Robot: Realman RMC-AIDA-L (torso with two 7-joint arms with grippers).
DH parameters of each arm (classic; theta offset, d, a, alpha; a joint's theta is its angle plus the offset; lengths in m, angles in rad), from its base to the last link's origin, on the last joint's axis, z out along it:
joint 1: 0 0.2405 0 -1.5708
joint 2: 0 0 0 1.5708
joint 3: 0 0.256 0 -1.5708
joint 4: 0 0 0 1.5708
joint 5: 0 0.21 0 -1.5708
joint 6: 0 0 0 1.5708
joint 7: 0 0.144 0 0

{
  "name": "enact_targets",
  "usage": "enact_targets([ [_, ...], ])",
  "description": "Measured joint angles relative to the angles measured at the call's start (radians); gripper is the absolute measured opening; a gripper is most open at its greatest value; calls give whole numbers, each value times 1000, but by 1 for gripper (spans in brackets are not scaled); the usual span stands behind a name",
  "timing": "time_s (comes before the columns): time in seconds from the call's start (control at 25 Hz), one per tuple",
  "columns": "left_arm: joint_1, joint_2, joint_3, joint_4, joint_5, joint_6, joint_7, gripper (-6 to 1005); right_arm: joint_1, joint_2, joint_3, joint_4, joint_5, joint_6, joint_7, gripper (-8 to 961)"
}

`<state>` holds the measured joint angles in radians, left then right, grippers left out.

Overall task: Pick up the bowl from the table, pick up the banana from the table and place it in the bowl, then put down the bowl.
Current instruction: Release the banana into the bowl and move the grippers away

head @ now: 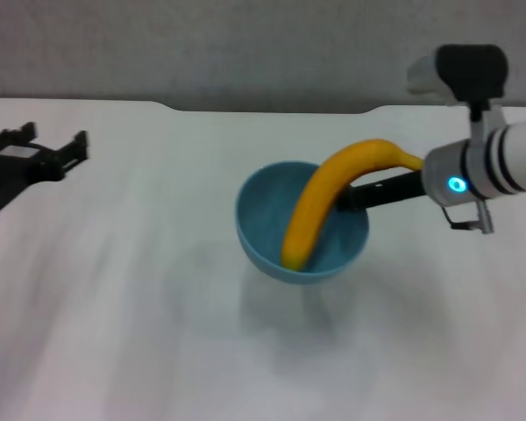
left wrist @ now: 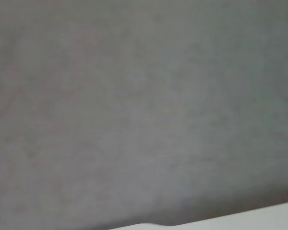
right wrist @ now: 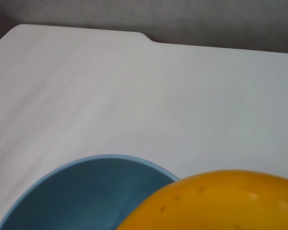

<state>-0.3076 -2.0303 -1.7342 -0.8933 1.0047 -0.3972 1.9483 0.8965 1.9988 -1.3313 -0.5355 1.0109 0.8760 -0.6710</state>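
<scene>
The light-blue bowl (head: 272, 219) hangs a little above the white table (head: 114, 307), with its shadow on the tabletop below it. My right gripper (head: 351, 198) is shut on the bowl's right rim. The orange-yellow banana (head: 320, 206) lies in the bowl, one end down inside and the other leaning out over the right rim above my right gripper's fingers. The right wrist view shows the bowl's inside (right wrist: 86, 191), the banana (right wrist: 221, 201) close up, and the table (right wrist: 134, 86). My left gripper (head: 48, 145) is open and empty at the far left, well away from the bowl.
The table's far edge has a shallow notch (head: 272, 110) behind the bowl, with a grey wall (head: 245, 44) beyond it. The left wrist view shows only that wall (left wrist: 134, 96) and a strip of the table's edge (left wrist: 259, 220).
</scene>
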Motion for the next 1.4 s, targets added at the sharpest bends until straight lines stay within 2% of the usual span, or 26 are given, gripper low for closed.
enact_targets([
  [0.12, -10, 3, -45, 38, 0, -11, 0, 811, 43, 3, -10, 44, 0, -14, -4, 35],
  [0.24, -18, 4, -98, 72, -1, -65, 8, 810, 41, 14, -16, 66, 4, -20, -6, 34],
  [0.36, -22, 1, -132, 90, -5, -93, 15, 805, 38, 16, -18, 90, 6, -28, -7, 34],
  [0.48, -21, -1, -135, 95, -6, -91, 14, 793, 31, 20, -45, 137, 7, -84, -10, 34],
  [1.08, -21, -3, -139, 132, -6, -84, 15, 766, 9, 28, -97, 155, 18, -82, -6, 81],
  [1.4, -11, -2, -142, 128, -7, -83, 14, 766, -18, 26, -121, 148, 52, -81, -5, 114],
])
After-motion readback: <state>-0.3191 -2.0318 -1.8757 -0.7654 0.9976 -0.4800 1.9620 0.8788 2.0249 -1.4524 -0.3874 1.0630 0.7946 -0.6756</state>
